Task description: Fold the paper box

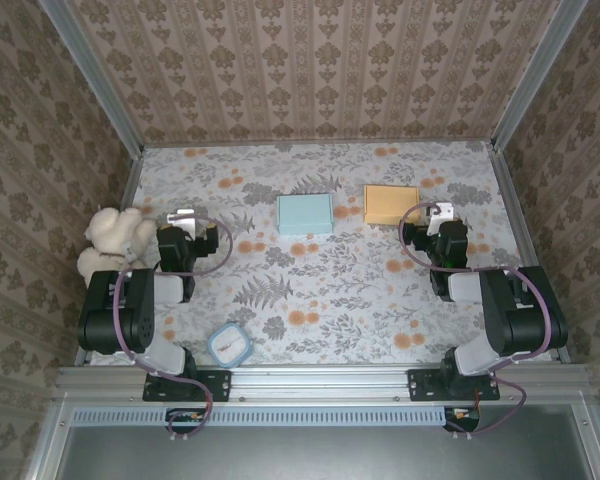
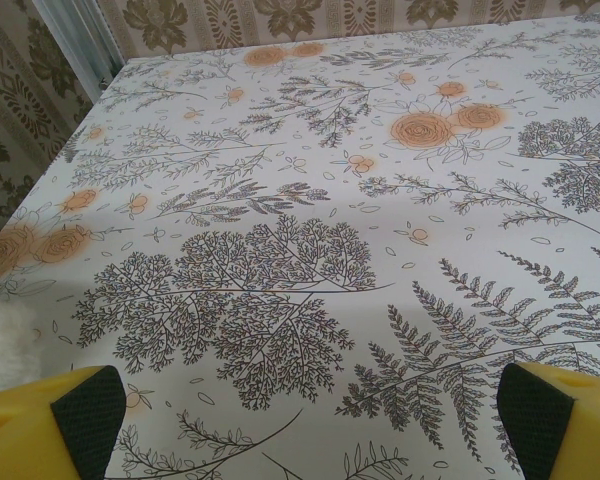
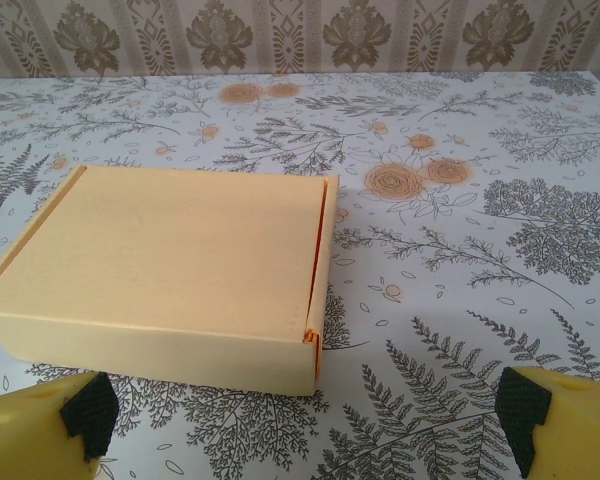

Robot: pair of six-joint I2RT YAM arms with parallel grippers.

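A pale orange paper box [image 1: 391,204] lies flat on the flowered table, its lid closed, at the back right. In the right wrist view the orange box [image 3: 170,270] sits just ahead of my right gripper [image 3: 305,420] and left of its middle, not touching either finger. That right gripper [image 1: 433,211] stands open, close to the box's right edge. A light blue box [image 1: 305,214] lies closed near the table's centre. My left gripper [image 1: 185,215] is open over bare tablecloth at the left, nothing between its fingers [image 2: 80,415].
A cream teddy bear [image 1: 115,240] sits at the left edge beside the left arm; its fur [image 2: 0,345] shows at the left wrist view's edge. A small round-cornered blue-rimmed object [image 1: 229,345] lies near the front. Patterned walls enclose the table [image 1: 320,290].
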